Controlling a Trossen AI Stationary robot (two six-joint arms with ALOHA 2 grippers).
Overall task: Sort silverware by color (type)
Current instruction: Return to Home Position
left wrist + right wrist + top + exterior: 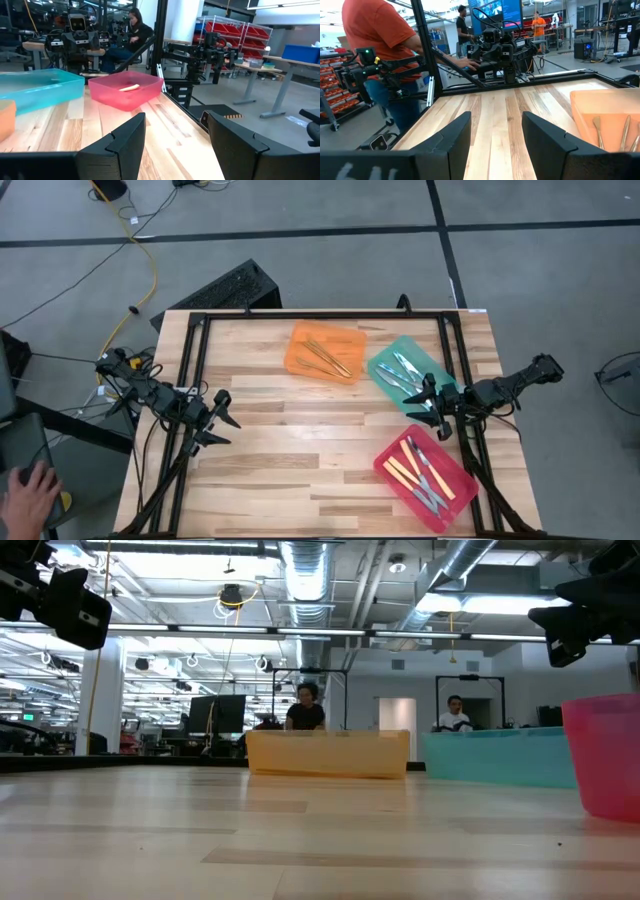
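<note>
The silverware lies in three flat trays across the table's far middle and right side. Gold pieces (325, 355) lie in the orange tray (300, 338). Silver pieces (400, 370) lie in the green tray (385, 360). Yellow-orange-handled pieces with silver heads (420, 470) lie in the red tray (392, 452). My left gripper (228, 423) hovers open above the table's left edge, its fingers level. My right gripper (428, 402) hovers open at the right side, over the green tray's near corner, with nothing between its fingers.
A black frame (300, 318) runs along the table's far, left and right edges. The bare wooden top (290, 440) spreads between the two grippers. A person's hand (25, 490) shows beyond the table's left edge, and people stand in the room behind.
</note>
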